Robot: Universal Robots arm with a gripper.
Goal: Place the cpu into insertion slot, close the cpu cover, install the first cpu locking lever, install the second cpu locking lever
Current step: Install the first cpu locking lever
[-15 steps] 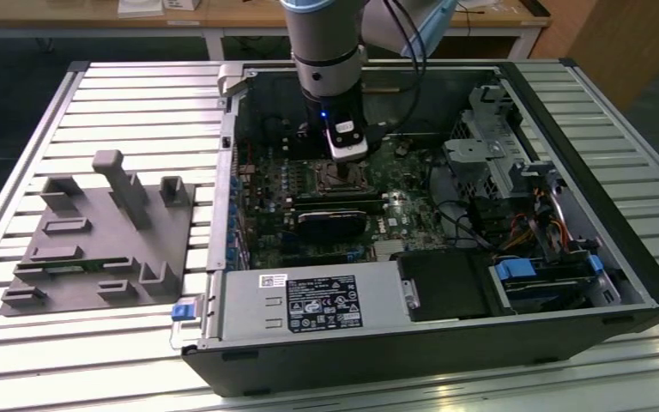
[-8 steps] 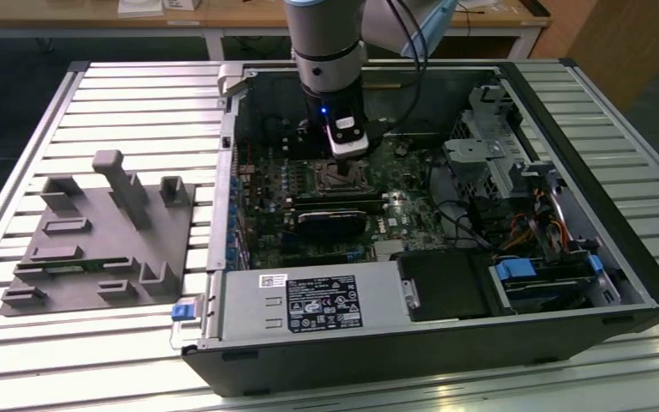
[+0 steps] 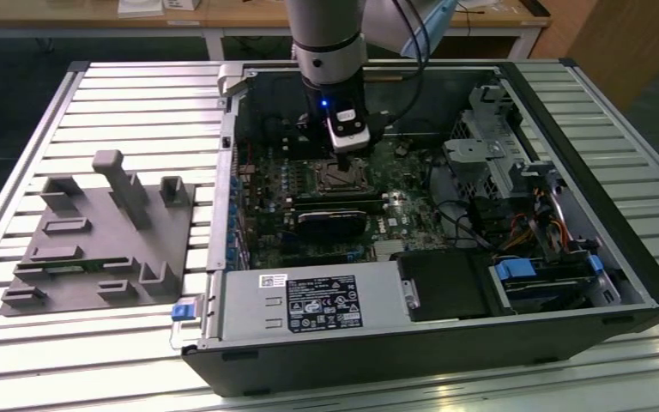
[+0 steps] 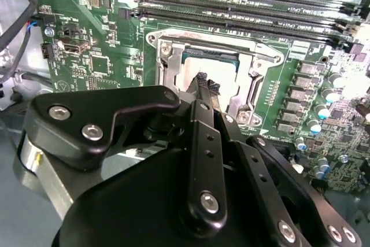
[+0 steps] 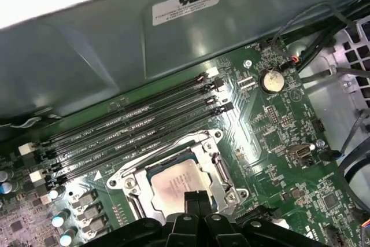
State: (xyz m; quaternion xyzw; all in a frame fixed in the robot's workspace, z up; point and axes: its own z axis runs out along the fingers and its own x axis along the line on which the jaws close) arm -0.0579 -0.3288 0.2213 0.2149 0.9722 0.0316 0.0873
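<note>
The cpu (image 5: 176, 182), a pale silvery square chip, lies flat in the insertion slot (image 3: 342, 178) on the green motherboard inside the open computer case. The cpu cover (image 5: 215, 150), a silvery metal frame, lies down around the chip, whose top shows through the frame's cut-out; it is also in the second wrist view as cpu (image 4: 209, 62) and cpu cover (image 4: 257, 65). My gripper (image 5: 197, 196) stands right over the chip's near edge with its black fingers (image 4: 199, 82) pressed together and nothing between them. In the exterior view the gripper (image 3: 347, 163) hangs straight down onto the socket.
Long black memory slots (image 5: 133, 134) run beside the socket, with the case wall (image 5: 115, 56) behind them. A coin battery (image 5: 271, 80) and cables (image 3: 524, 227) lie to one side. A black card (image 3: 329, 225) and power supply (image 3: 306, 302) sit nearer. A grey fixture (image 3: 100, 240) stands at the exterior view's left.
</note>
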